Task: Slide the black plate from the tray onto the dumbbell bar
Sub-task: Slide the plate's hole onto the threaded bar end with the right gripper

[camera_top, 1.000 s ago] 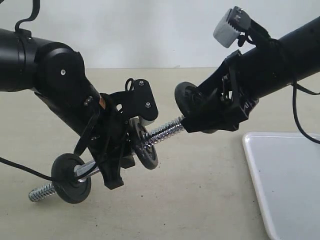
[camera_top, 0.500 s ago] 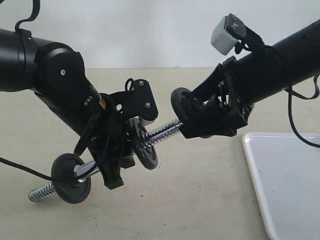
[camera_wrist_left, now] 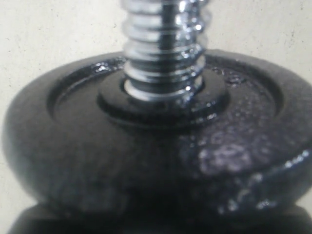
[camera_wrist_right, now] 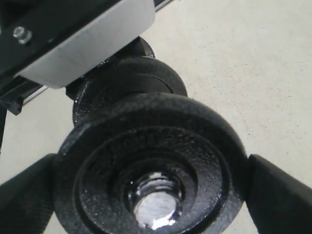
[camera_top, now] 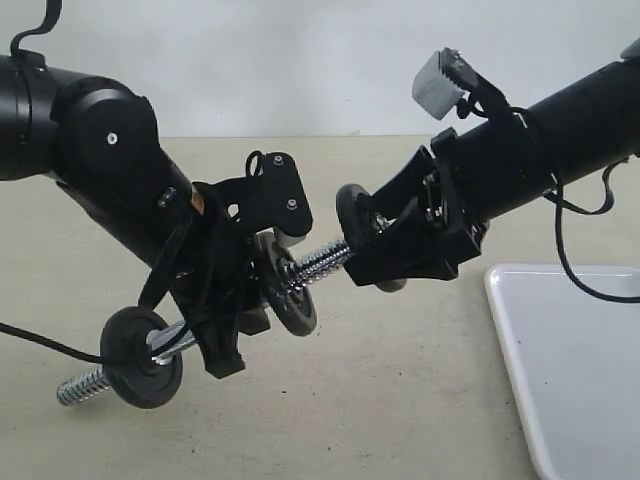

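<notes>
At centre, right hand [camera_top: 380,240] grips the plate [camera_top: 352,208]; bar [camera_top: 318,263] tip sits in its hole. At 8 o'clock, left hand [camera_top: 228,325] clamps bar.

A beige, lightly speckled tabletop [camera_top: 400,400] carries a glossy white tray [camera_top: 580,370] at its near right, partly out of view.

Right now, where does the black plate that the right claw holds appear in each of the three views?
Exterior view: the black plate is just right of the middle, seen edge-on, in the right claw.
Left wrist view: not in it; the disc there is another one, already on the bar.
Right wrist view: it fills the lower middle, seen face-on.
Shared landmark: the threaded dumbbell bar, its end in the plate's hole.
</notes>
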{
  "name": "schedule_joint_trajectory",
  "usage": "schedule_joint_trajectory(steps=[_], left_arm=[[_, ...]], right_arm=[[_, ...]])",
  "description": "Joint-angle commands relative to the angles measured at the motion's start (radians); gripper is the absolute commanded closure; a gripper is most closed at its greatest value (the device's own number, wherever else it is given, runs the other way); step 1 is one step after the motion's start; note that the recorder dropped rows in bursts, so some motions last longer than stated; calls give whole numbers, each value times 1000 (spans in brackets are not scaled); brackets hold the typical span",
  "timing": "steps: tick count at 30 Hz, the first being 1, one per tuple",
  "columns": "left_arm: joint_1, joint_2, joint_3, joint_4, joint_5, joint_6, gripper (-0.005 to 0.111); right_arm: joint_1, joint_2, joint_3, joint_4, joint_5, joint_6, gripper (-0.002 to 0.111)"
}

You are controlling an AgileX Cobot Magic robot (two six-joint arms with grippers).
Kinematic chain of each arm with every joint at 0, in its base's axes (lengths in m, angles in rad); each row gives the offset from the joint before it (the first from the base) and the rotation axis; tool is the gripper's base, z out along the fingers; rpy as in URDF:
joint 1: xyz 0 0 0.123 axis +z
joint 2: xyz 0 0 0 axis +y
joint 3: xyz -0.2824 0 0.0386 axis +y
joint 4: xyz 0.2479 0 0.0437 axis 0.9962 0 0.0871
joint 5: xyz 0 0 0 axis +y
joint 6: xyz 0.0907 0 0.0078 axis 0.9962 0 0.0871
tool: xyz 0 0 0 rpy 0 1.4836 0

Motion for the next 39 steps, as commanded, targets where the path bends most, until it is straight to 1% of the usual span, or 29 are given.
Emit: schedule_joint_trajectory(steps=[1, 8, 12, 16, 23, 31, 32, 34, 35, 36, 37, 39], left_arm=[[-2, -72, -37, -17, -108, 1, 102], [-2, -72, -37, -65, -123, 1, 102], [-2, -72, -37, -68, -136, 1, 102], [-2, -72, -37, -68, -138, 1, 102], [-2, -72, -37, -68, -140, 1, 102], [-2, -72, -37, -91, -164, 1, 102], [-2, -72, -37, -93, -163, 1, 102], [-2, -72, -37, -93, -163, 1, 102], [-2, -72, -37, -93, -163, 1, 102], [-2, -72, -37, -93, -163, 1, 102], [-2, -72, -37, -93, -163, 1, 102], [-2, -72, -37, -93, -163, 1, 102]], right_arm=[[1, -2, -11, 34, 26, -12, 109], [1, -2, -11, 69, 43, -20, 109], [11, -2, -11, 70, 45, -20, 109], [61, 1, -11, 70, 40, -23, 109], [140, 2, -11, 67, -39, -23, 109], [171, 2, -11, 64, -81, 41, 108], [171, 2, -11, 59, -69, 42, 100], [171, 2, -11, 38, -68, 40, 69], [171, 2, -11, 37, -115, 71, 26], [171, 2, -11, 40, -169, 109, 6], [171, 2, -11, 40, -200, 123, 3], [171, 2, -11, 40, -200, 123, 3]])
